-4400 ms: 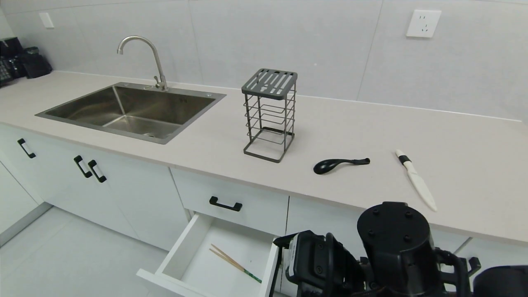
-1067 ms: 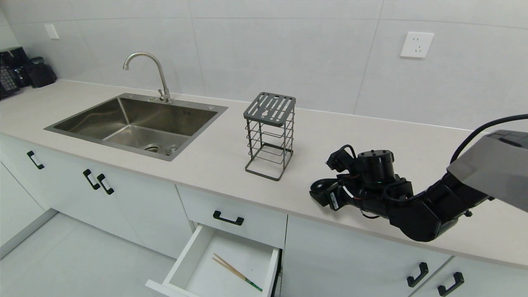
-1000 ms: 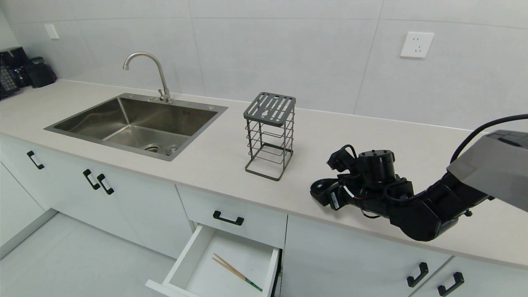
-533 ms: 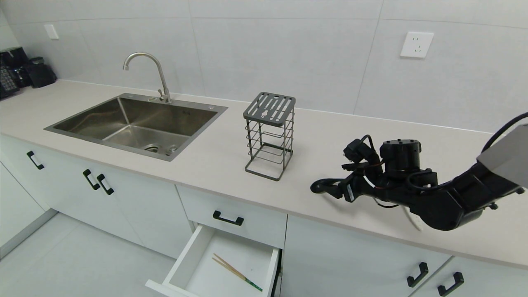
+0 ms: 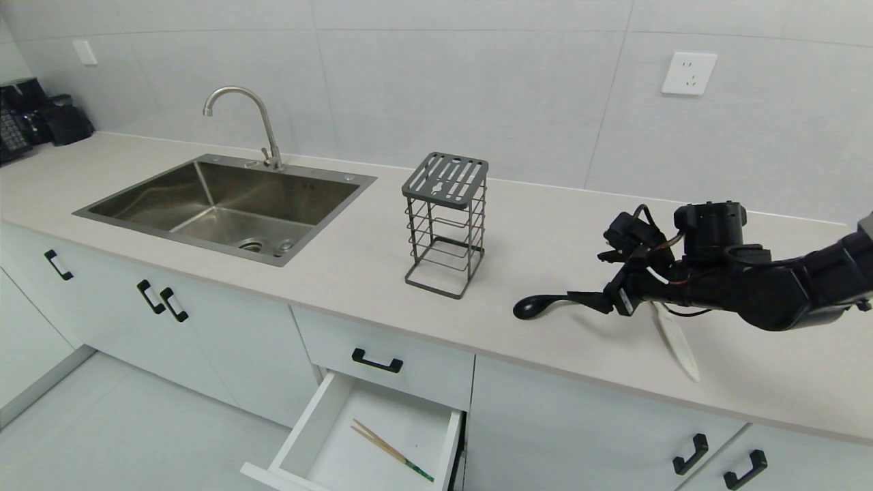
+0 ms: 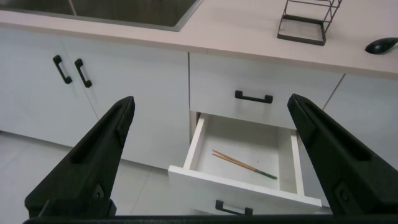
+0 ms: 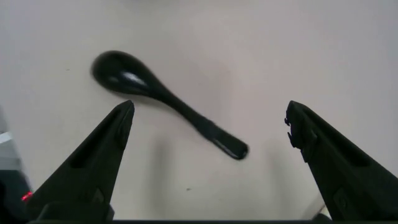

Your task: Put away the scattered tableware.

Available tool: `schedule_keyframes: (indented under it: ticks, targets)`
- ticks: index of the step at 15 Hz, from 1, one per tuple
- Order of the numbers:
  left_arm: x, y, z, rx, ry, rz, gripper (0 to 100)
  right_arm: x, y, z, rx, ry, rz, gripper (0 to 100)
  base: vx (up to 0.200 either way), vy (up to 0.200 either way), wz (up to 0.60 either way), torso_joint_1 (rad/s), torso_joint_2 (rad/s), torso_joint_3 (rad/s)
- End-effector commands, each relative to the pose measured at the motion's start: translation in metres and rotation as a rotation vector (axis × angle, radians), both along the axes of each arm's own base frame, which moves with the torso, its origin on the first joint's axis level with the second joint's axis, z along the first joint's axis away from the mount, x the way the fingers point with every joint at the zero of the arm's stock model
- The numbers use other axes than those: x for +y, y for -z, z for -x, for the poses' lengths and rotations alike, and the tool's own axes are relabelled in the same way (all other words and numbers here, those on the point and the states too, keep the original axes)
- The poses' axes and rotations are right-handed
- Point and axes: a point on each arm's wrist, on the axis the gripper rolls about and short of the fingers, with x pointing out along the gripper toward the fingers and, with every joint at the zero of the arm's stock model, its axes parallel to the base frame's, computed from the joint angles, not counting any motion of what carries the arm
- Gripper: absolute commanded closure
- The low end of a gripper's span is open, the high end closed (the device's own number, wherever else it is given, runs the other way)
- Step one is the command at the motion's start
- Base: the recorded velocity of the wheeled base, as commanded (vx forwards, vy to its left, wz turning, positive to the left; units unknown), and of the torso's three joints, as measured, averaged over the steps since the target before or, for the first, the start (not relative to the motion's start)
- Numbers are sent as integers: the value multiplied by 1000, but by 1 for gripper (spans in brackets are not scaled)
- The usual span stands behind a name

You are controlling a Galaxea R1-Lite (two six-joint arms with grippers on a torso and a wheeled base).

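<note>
**Right end effector [image 5: 603,299] over spoon [image 5: 539,305], fingers apart**

The right arm extends in from the robot's right, low over the table [image 5: 341,273]. Its forearm is roughly level, and the end effector points toward the robot's left and downward. The fingers stand wide apart and hold nothing. In the right wrist view they straddle the spoon without touching it.

The spoon lies flat near the table's front edge, between the rack [image 5: 447,179] and the knife [image 5: 675,341]. Its long axis runs roughly along that edge, with the bowl toward the rack's side and the handle end toward the end effector. The knife lies partly under the arm, tip toward the front edge.

The left end effector [image 6: 210,102], fingers apart and empty, is held back from the open drawer [image 6: 194,143], facing it. The drawer holds 1 pair of chopsticks [image 6: 244,164].
</note>
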Motion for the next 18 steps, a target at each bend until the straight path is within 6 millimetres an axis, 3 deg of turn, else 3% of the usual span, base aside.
schedule_keyframes:
  ticks: [1,7,18]
  targets:
    - [0,0,0,1,0,0,0,3,10,-9,12,-11,0,0,0,0,0,0,0,0]
    - [0,0,0,2,0,0,0,24,38,-14,46,-53,10,0,0,0,0,0,0,0]
    - [0,0,0,1,0,0,0,35,58,-24,82,-59,-9,0,0,0,0,0,0,0]
